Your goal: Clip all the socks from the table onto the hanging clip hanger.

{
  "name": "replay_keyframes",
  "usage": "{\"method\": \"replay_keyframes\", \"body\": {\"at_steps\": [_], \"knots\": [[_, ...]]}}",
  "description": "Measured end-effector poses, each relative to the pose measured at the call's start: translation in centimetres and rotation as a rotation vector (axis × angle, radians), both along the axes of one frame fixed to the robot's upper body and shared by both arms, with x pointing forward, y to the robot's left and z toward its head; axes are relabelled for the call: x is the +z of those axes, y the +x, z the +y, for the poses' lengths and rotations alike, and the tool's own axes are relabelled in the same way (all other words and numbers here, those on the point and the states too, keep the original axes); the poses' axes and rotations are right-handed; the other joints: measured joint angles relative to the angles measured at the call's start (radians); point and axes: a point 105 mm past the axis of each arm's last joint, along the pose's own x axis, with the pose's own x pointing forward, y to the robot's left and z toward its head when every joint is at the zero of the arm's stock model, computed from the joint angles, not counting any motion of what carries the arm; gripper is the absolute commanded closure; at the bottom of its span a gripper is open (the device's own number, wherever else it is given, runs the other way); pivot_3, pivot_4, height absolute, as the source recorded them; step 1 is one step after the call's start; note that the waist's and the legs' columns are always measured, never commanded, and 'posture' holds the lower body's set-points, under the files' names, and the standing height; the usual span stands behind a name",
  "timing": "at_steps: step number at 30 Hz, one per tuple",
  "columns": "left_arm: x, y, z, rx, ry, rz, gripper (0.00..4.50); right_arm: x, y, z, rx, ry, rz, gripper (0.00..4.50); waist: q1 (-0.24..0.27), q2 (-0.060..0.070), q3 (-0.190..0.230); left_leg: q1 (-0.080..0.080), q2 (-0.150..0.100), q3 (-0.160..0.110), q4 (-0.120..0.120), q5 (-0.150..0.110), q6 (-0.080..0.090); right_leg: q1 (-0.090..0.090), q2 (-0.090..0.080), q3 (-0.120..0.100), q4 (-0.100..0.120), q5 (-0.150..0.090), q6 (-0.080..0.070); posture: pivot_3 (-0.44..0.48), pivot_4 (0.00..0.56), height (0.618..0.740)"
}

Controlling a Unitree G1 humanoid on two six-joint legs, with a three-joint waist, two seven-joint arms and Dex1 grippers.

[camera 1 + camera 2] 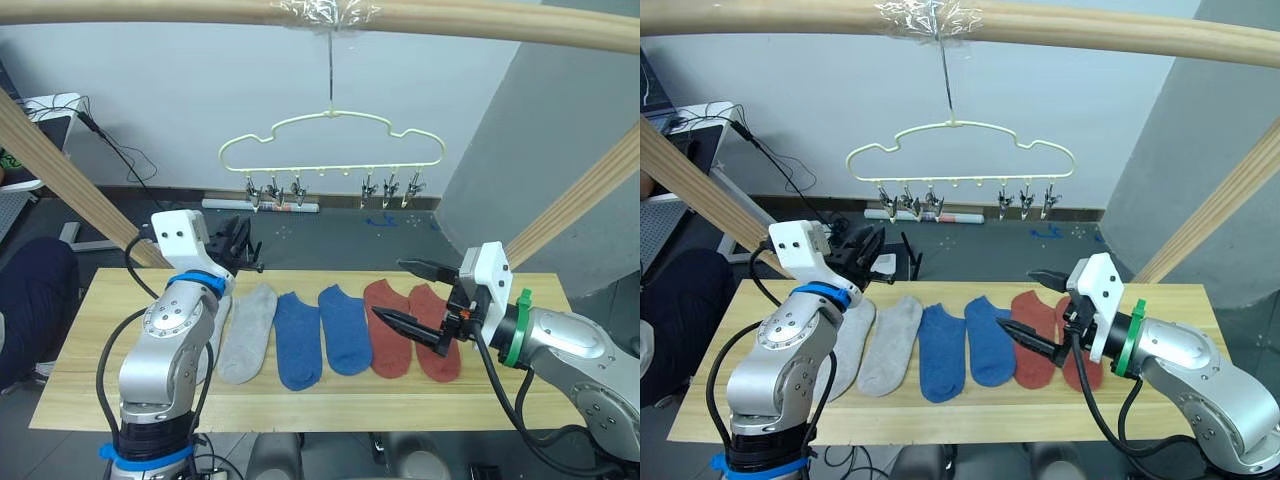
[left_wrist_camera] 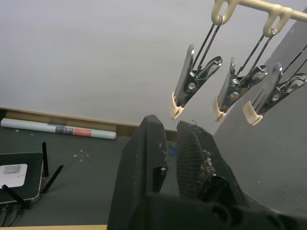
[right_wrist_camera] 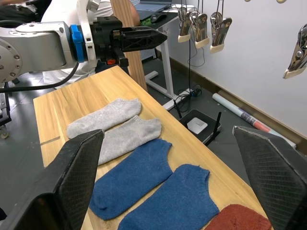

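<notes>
1. Six ankle socks are lying side by side in a row across the middle of the wooden desk (image 1: pixel 1160 300): two grey socks (image 1: pixel 892 343) toward its left end, two blue socks (image 1: pixel 943 352) in the middle and two rust-red socks (image 1: pixel 1034 338) toward its right end, each one touching or nearly touching its neighbour.
2. The pale yellow cloud-shaped clip hanger (image 1: pixel 960 150) is hanging by its hook from a wooden pole (image 1: pixel 1090 28) above and beyond the desk's far edge, with two groups of three silver clips (image 1: pixel 908 203) dangling below it, none of them gripping a sock.
3. The left gripper (image 1: pixel 868 256) is hovering over the desk's far left edge, pointing out toward the clips, with its fingers (image 2: pixel 194 148) pressed nearly together and nothing between them.
4. The right gripper (image 1: pixel 1028 308) is hovering high above the rust-red socks, its fingers (image 3: pixel 79 175) spread wide apart and pointing toward the left end of the desk, touching no sock.
5. A small black router (image 3: pixel 201 126) is sitting on the floor beyond the desk.
</notes>
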Motion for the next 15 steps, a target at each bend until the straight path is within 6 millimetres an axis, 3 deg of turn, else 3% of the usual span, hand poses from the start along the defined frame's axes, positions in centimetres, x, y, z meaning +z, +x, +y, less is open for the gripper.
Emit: {"method": "replay_keyframes", "body": {"at_steps": [15], "knots": [[2.1, 1.5, -0.9, -0.023, 0.013, -0.041, 3.58, 0.9, 0.0, 0.5, 0.005, 0.028, -0.012, 0.00, 0.000, 0.000, 0.022, -0.005, 0.000, -0.002, 0.000, 0.000, 0.000, -0.003, 0.000, -0.002, -0.001, 0.000, 0.001, -0.133, 0.330, 0.740]]}}
